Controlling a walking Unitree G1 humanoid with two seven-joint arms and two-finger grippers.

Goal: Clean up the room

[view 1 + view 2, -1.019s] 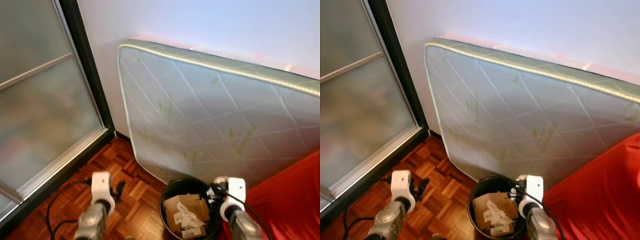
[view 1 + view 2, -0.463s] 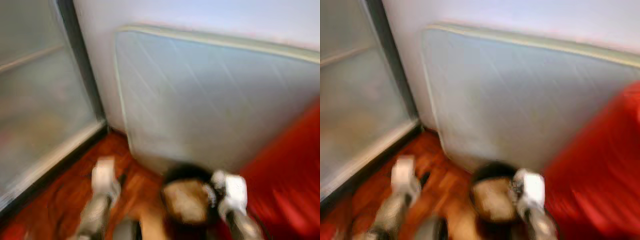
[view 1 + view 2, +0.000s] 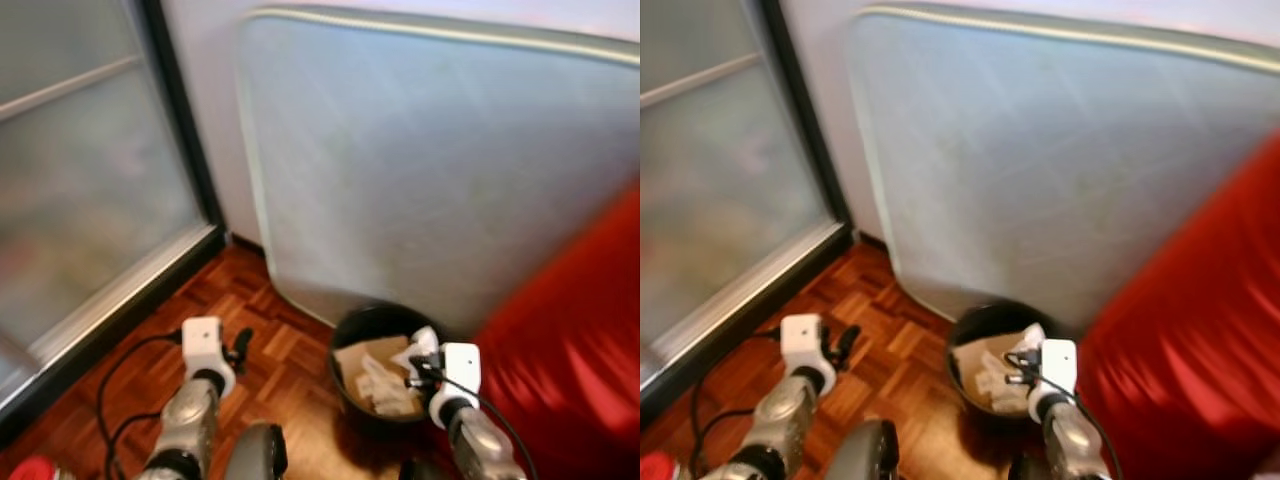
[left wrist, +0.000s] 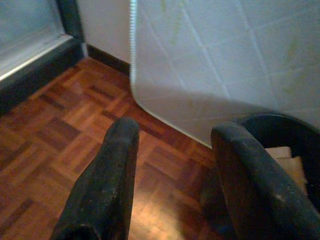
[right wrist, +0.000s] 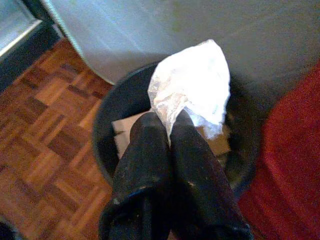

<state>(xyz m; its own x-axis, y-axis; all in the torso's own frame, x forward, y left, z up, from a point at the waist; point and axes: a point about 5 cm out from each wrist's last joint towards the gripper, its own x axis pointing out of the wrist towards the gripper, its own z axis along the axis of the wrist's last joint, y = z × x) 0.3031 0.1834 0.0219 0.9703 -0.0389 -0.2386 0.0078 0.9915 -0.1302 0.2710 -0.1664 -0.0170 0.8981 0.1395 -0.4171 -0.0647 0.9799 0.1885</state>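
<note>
A: Left gripper [image 4: 172, 165] idle over parquet floor [image 3: 270, 360], fingers parted and empty. Right gripper [image 5: 170, 131], fingers pinched on crumpled white wrapper [image 5: 192, 87], above black waste bin [image 5: 107, 125].

B: Best centred over bin before letting go. One wrapper held, one bin, several cardboard scraps [image 3: 362, 358] inside.

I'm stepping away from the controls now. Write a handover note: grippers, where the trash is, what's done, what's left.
Right gripper: shut on a crumpled white wrapper, held above the black bin.
Left gripper: open, empty, over the parquet floor beside the bin.
Bin stands against the leaning mattress, next to the red cover; cardboard scraps already inside.
Done: wrapper picked up and brought to the bin.
Left: release it into the bin.
</note>
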